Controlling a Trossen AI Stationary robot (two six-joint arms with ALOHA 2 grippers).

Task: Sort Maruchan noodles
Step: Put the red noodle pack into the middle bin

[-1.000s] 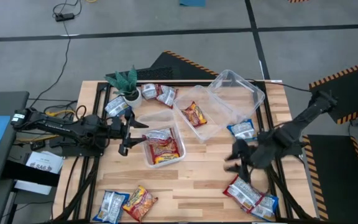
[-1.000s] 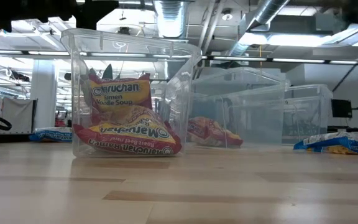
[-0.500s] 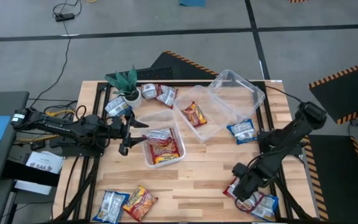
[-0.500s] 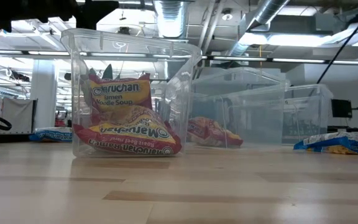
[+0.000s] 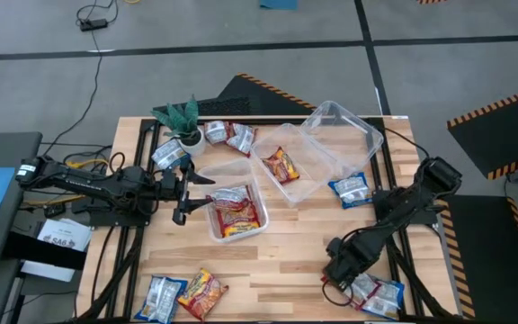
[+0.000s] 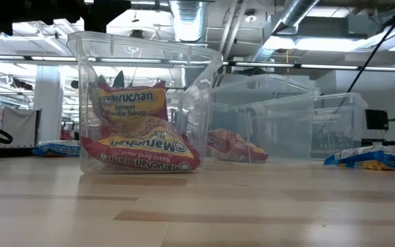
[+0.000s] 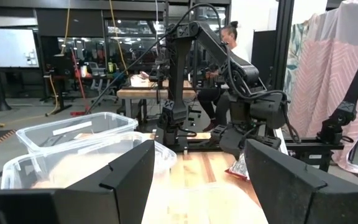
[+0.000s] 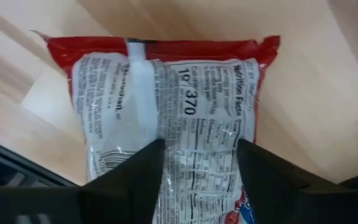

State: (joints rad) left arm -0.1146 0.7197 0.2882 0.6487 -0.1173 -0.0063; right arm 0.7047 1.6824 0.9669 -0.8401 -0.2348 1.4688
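Right hand (image 5: 338, 270) sat low at the near-right corner of the surface (image 5: 286, 252) in the high view, on top of the red-and-silver packet (image 5: 364, 286), which lay against a blue-and-white packet (image 5: 387, 299) near the edge. Left hand (image 5: 183, 193) waited beside the tub (image 5: 257, 193) holding two orange packets. Other packets lay well apart: blue one (image 5: 351, 188) by the right tubs, two more at the near-left (image 5: 183, 295), a few by the plant (image 5: 180, 121).

Low view: neither hand visible; just the near tub (image 6: 208, 110) with its orange packets (image 6: 139, 147), other tubs behind and blue packets at the sides (no help for the grasp).

Left wrist view: left fingers (image 7: 126, 177) were spread, nothing between them; the right arm showed far across, down over a red packet (image 7: 238, 167).

Right wrist view: right fingers (image 8: 138, 177) were spread and straddled the red-and-silver packet (image 8: 173, 99), flat on the wood, printed back up.

Risks, as I judged them:
- flat crinkly film could slide out, or only a fold gets pinched and slips on lift
- neighbouring blue packet touched it, so a close could drag or grab both
- packet sat near the edge; a push could send it off
- fingertips could jam into the wood if the descent ran too deep
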